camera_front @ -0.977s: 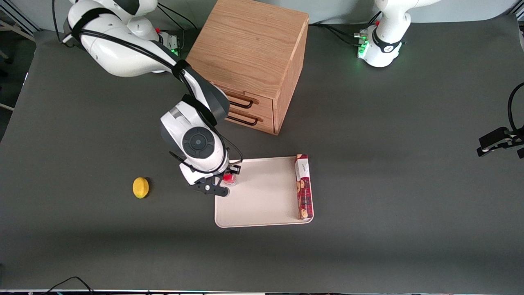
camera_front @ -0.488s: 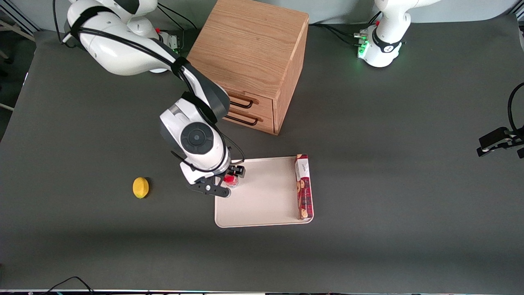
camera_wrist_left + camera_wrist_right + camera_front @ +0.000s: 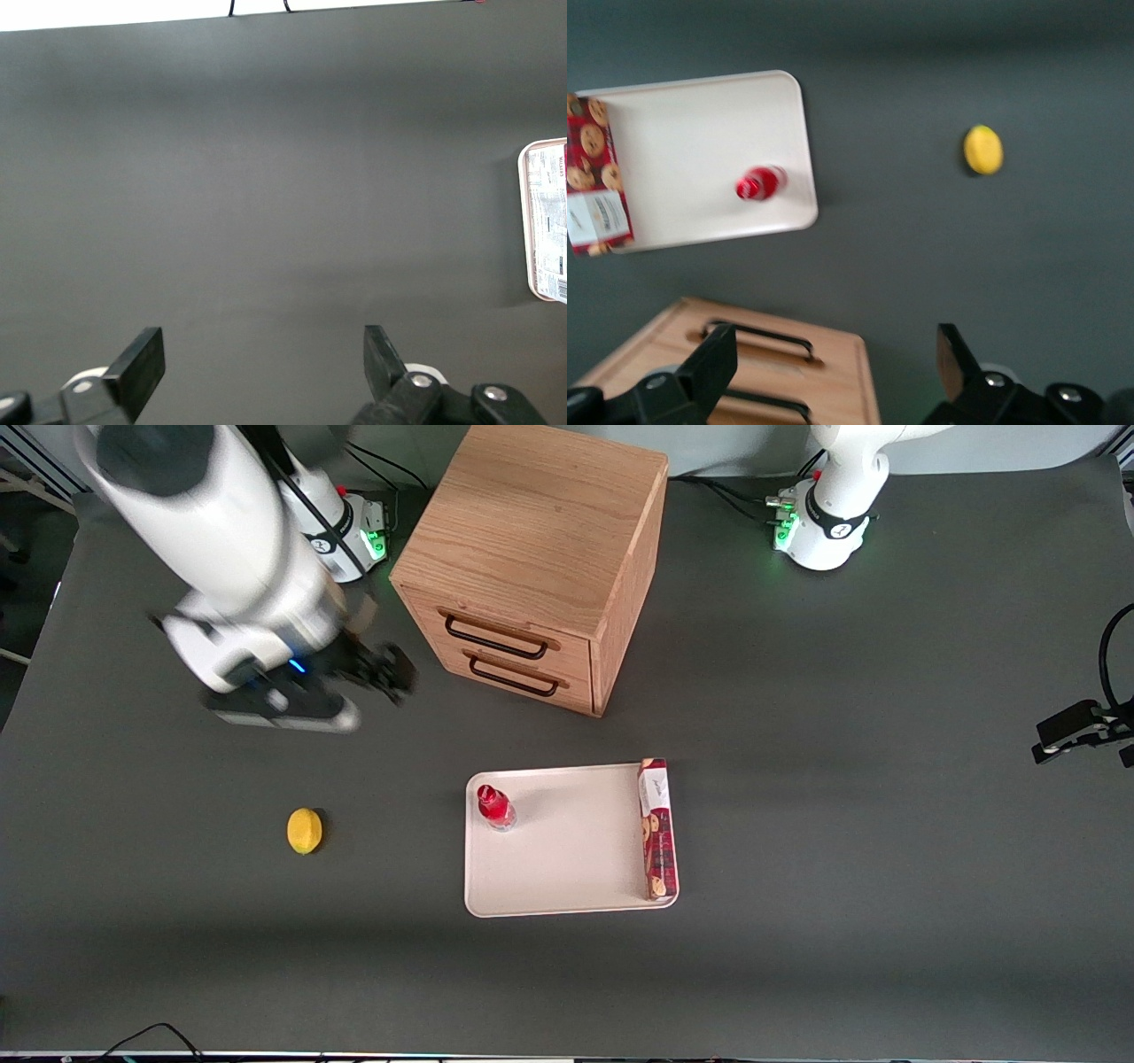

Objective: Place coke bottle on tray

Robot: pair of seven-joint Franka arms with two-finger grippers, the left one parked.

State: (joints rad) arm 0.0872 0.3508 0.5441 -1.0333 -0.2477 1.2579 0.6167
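The coke bottle stands upright on the tray, in the tray's corner that is nearest to the working arm's end of the bench and farther from the front camera. Its long axis is vertical, cap up. The tray lies near the middle of the bench, a little toward the front edge, and a biscuit packet lies along its edge on the parked arm's side.

The gripper is high above the bench, near the corner at the working arm's end, beside the wooden drawer cabinet. Its fingers are spread wide and hold nothing. The bottle is well apart from it, nearer to the front camera and lower. A lemon rests alone on the bench. I judge the placing is done; no new approach seems necessary.
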